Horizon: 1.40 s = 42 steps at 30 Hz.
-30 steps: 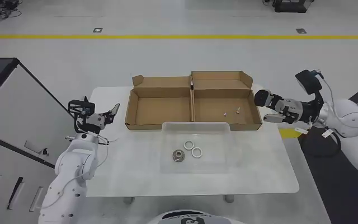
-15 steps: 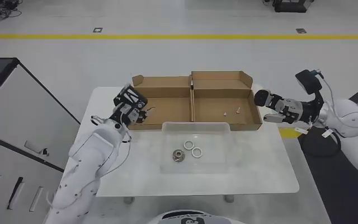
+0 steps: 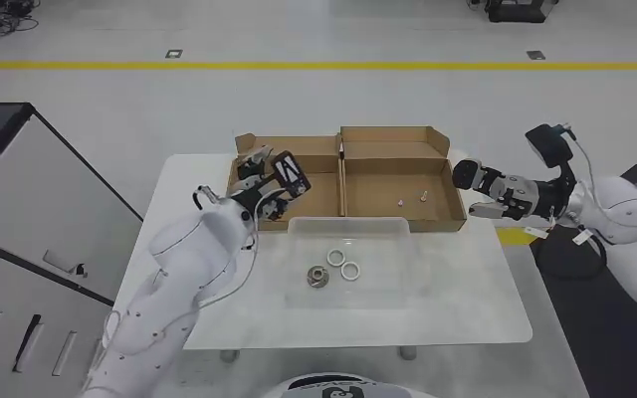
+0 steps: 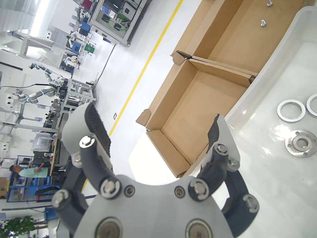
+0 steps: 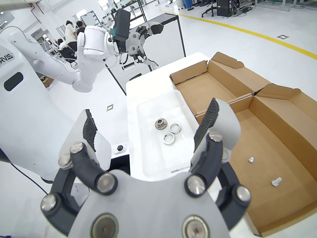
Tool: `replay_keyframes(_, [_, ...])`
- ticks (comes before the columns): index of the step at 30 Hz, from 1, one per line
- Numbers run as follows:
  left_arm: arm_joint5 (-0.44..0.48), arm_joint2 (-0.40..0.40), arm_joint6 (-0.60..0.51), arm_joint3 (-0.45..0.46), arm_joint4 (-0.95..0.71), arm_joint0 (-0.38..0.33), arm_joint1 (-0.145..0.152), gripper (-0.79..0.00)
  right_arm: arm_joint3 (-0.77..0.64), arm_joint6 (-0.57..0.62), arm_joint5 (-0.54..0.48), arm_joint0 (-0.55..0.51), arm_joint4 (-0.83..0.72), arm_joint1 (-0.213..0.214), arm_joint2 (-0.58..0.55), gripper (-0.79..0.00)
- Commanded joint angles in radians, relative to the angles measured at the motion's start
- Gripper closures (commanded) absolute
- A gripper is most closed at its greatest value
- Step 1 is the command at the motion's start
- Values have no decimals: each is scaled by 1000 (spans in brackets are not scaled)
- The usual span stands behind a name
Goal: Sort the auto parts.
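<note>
A white, smooth-topped desk (image 3: 468,308) with rounded corners carries everything. Along its far side two shallow trays of brown corrugated cardboard stand side by side and touching, flaps turned up: the left cardboard box (image 3: 318,199) and the right cardboard box (image 3: 383,189). Just near of them, centred on their seam, sits a rectangular clear plastic bin (image 3: 395,291) with glossy walls.

The left pincer (image 4: 154,117), its ribbed black pads set on pale fingers, hangs with fingers wide apart over the left part of the left cardboard box, gripping nothing. The right pincer (image 5: 151,111) is likewise spread and bare, hovering just off the right end of the right cardboard box.

In the bin lies a round silvery flange (image 3: 317,276) with a raised hub and small holes. Right of it lie two smooth metal rings just beside each other, the far ring (image 3: 336,258) and the near ring (image 3: 352,271). On the right box's floor rest two short hex-head bolts, the right bolt (image 3: 423,195) and the left bolt (image 3: 400,201).
</note>
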State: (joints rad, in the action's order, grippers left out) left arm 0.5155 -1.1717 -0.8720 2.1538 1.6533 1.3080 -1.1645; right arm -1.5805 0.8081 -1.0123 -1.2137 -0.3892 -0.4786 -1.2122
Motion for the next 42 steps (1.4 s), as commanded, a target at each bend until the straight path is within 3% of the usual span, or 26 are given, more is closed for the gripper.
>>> replay_keyframes(1, [10,23,-74,-20,-45,-47,-7,-785,0,0,0,0,0,0,0,-785])
replay_keyframes(10, [74,141,-358,-160,-283,-248,-38,-785,0,0,0,0,0,0,0,-785])
replay_keyframes(15, [81,238,-351,-221,-354,-313,-35,-785,0,0,0,0,0,0,0,-785])
replay_keyframes(22, [92,400,-341,-279,-380,-397,1,-785,0,0,0,0,0,0,0,-785])
replay_keyframes(34, [-48,604,-481,-318,-729,-566,45,-785,0,0,0,0,0,0,0,-785])
replay_keyframes(38, [-126,606,-550,-336,-875,-618,48,-785,0,0,0,0,0,0,0,-785])
replay_keyframes(42, [-126,606,-550,-336,-875,-618,48,-785,0,0,0,0,0,0,0,-785])
